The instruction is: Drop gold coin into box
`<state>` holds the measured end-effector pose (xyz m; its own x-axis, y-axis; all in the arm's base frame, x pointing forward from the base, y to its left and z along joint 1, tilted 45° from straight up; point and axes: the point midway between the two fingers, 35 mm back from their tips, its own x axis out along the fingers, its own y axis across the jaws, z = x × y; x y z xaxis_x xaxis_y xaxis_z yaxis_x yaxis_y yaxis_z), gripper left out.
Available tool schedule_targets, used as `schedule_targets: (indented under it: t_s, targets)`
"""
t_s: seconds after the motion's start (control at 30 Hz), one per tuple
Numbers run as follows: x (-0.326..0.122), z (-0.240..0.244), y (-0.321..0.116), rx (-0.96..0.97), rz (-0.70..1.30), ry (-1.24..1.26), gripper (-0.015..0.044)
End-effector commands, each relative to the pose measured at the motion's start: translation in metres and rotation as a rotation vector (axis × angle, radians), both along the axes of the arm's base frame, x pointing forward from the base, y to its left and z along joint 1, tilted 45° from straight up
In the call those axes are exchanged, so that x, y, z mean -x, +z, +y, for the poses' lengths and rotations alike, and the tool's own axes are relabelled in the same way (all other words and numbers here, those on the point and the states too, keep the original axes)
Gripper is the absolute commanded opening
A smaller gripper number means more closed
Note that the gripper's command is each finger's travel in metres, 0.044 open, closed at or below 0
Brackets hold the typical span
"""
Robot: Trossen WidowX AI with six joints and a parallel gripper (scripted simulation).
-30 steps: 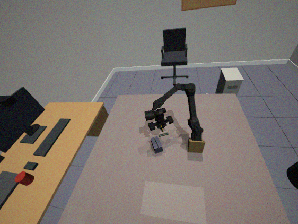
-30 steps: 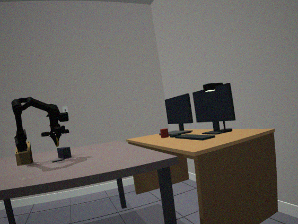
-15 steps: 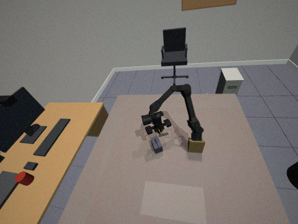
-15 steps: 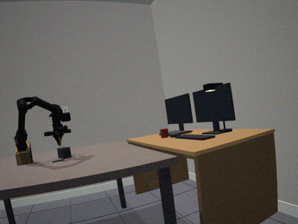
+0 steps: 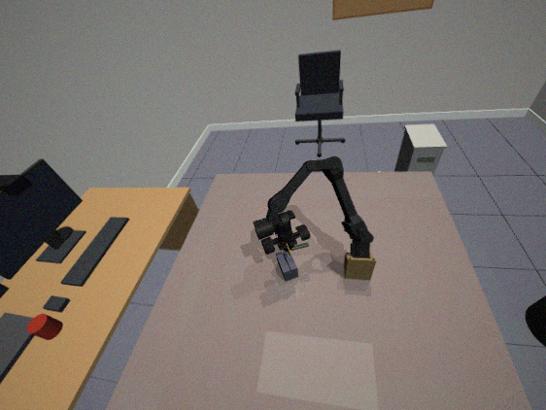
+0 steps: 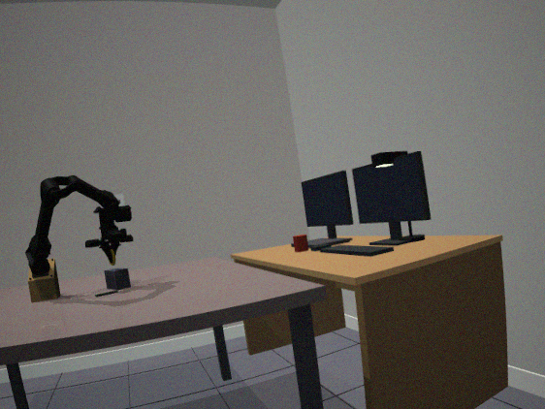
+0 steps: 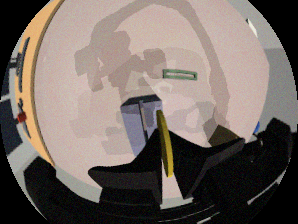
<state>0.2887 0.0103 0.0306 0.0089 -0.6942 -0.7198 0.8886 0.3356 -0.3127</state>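
My gripper [image 6: 112, 257] [image 7: 160, 131] is shut on the gold coin [image 5: 289, 250] [image 6: 113, 257] [image 7: 168, 159], which stands edge-on between the fingertips and points down. The grey box [image 5: 288, 267] [image 6: 117, 279] [image 7: 132, 120] sits on the table below the coin. In the wrist view the coin is at the box's right side, not over its slot [image 7: 144, 119], and its upper end overlaps the box's right edge. The coin hangs a little above the lid in the exterior view. The dark-green holder [image 5: 300, 247] [image 6: 106, 293] [image 7: 180, 78] is empty and lies flat beside the box.
The arm's base [image 5: 359, 267] [image 6: 44, 286] stands on the pinkish table [image 5: 321, 311] [image 6: 160, 300], to the right of the box in the top view. A wooden desk [image 5: 112, 272] [image 6: 310, 267] with monitors and a red mug [image 5: 45, 326] [image 6: 301, 243] stands beside the table.
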Motion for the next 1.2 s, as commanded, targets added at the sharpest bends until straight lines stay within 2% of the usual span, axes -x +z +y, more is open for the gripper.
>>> schedule_targets:
  t_s: [0.0,0.23,1.17]
  targets:
    - [-0.004,0.008,-0.007,-0.004,-0.008,-0.002,0.0000]
    - [-0.008,0.020,-0.019,0.000,-0.012,-0.005,0.0000]
    - [-0.009,0.022,-0.020,0.004,-0.011,-0.009,0.0000]
